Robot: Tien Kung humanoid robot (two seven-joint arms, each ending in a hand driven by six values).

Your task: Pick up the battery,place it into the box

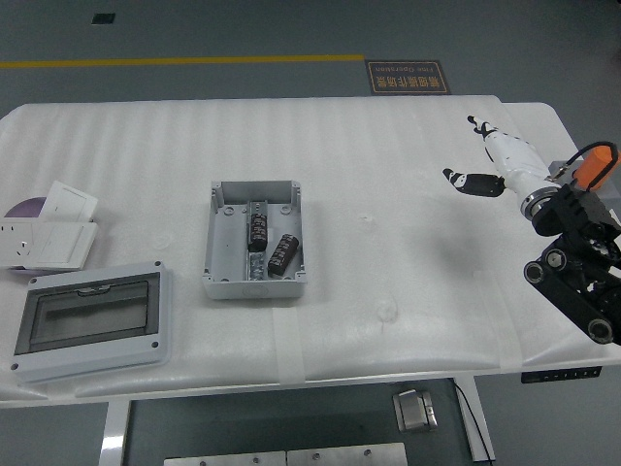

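Note:
A grey open box (217, 245) sits left of the table's middle. Two black batteries lie inside it: one (259, 232) near the middle and one (282, 252) to its right, tilted. My right hand (490, 165) is white with black fingertips. It hovers over the table's right side, far from the box, with fingers spread and holding nothing. Its black arm (577, 272) comes in from the right edge. My left arm is out of view.
A grey enclosure with a dark clear lid (89, 320) lies at the front left. White socket plates (49, 228) and a purple disc (24, 207) lie at the left edge. A grey block with an orange cylinder (592, 175) stands at the right edge, behind my arm.

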